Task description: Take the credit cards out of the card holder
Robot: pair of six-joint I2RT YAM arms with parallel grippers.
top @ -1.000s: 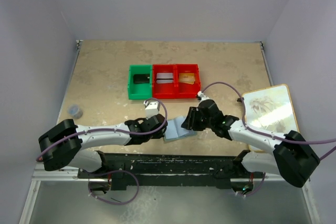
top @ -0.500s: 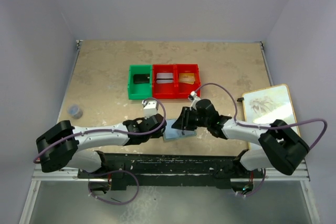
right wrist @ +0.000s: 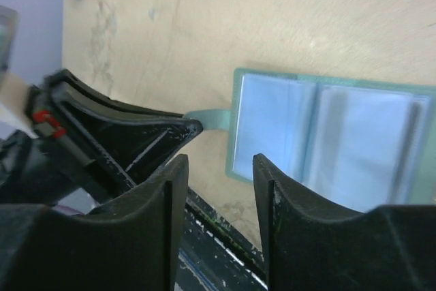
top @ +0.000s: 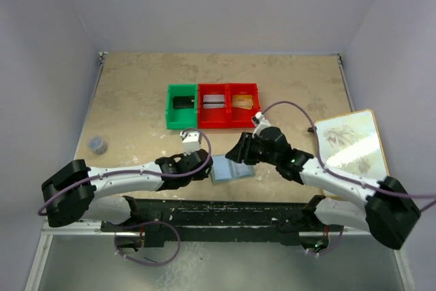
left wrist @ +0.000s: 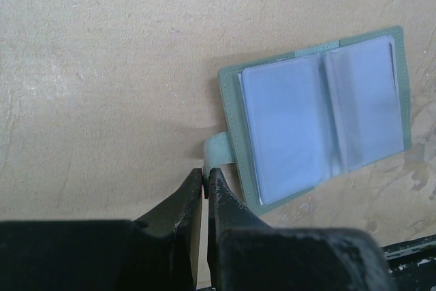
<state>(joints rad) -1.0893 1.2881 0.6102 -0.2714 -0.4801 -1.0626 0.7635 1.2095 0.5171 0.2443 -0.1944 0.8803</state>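
The card holder (left wrist: pixel 320 120) lies open and flat on the table, light blue-green with cloudy clear sleeves; in the top view the card holder (top: pixel 232 169) is near the front edge. My left gripper (left wrist: pixel 206 182) is shut on its small snap tab (left wrist: pixel 218 149) at the left edge. My right gripper (right wrist: pixel 216 165) hovers open just above the holder's (right wrist: pixel 327 141) left panel, with nothing between its fingers. I cannot make out any credit card inside the sleeves. Card-like pieces lie in the bins: a dark one (top: pixel 182 102), a grey one (top: pixel 213 103), an orange one (top: pixel 242 101).
A green bin (top: pixel 170 117) and two joined red bins (top: pixel 228 121) stand behind the holder. A framed picture board (top: pixel 349 142) lies at the right edge. A small clear cup (top: pixel 97 144) sits at the left. The table's front rail (top: pixel 225 204) runs just below the holder.
The right gripper shifted left over the holder and up. The left gripper stayed shut on the tab, and the holder barely moved.
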